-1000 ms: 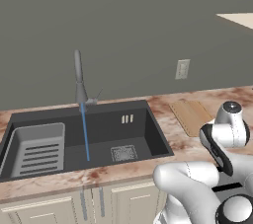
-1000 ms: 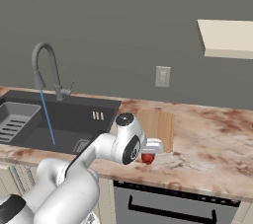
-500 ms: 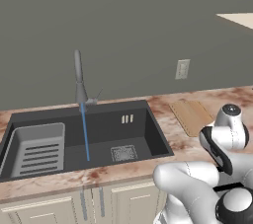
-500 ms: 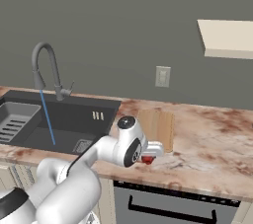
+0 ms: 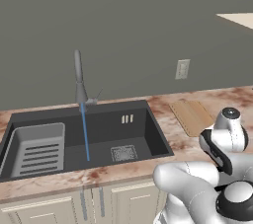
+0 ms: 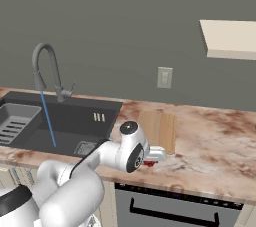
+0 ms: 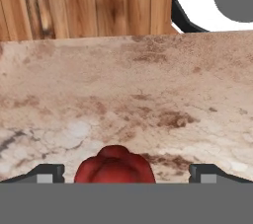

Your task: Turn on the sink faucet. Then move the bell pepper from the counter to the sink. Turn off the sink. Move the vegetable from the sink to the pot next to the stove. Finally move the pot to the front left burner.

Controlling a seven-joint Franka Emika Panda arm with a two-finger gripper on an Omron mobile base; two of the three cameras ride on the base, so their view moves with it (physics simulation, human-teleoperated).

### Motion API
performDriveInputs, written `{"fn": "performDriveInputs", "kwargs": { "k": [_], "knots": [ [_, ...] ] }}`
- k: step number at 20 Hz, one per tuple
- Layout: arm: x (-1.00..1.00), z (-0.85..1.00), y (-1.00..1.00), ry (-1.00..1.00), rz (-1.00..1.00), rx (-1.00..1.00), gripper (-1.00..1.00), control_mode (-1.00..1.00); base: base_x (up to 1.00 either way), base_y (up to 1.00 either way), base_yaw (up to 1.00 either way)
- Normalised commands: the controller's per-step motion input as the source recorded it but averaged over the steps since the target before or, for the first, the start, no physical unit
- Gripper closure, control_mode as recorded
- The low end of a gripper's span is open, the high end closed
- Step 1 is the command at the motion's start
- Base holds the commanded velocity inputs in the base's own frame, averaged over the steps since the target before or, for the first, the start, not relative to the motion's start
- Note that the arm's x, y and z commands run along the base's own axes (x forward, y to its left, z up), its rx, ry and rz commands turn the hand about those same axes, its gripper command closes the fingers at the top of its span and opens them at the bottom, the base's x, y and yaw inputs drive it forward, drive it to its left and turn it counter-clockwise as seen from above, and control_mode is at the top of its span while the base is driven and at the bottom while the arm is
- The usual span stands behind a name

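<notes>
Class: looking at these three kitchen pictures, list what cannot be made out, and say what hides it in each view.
- Bell pepper: lower part hidden by the gripper at the hand view's bottom edge; in the right base view the arm hides most of it.
- Gripper: just the tips show in the hand view, open.
- Sink: left end cut off by the right base view's edge.

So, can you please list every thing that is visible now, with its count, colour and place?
sink faucet: one, grey, behind the sink, blue water running from it.
sink: one, dark grey, set in the counter, with a lighter grey slotted tray on its left side.
counter: one, pinkish-beige marble with brown veins, over cream cabinets.
bell pepper: one, red, on the counter between the open fingers.
cutting board: one, wooden, on the counter right of the sink.
wall outlet: one, pale, on the grey wall.
shelf: one, cream, high on the wall at right.
fingers: two, dark, apart on each side of the pepper.
</notes>
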Motion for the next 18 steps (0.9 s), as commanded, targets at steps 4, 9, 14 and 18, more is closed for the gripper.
{"fn": "performDriveInputs", "kwargs": {
  "k": [4, 9, 14, 18],
  "knots": [
    [0.12, -0.15, 0.0, 0.0, 0.0, 0.0, -1.0, -1.0, 0.0, 0.0, 0.0],
    [0.12, -0.16, 0.0, 0.0, 0.0, 0.0, -1.0, -1.0, 0.0, 0.0, 0.0],
    [0.15, -0.13, 0.0, 0.0, 0.0, 0.0, -1.0, -1.0, 0.0, 0.0, 0.0],
    [0.1, -0.12, 0.0, 0.0, 0.0, 0.0, -1.0, -1.0, 0.0, 0.0, 0.0]
  ]
}}
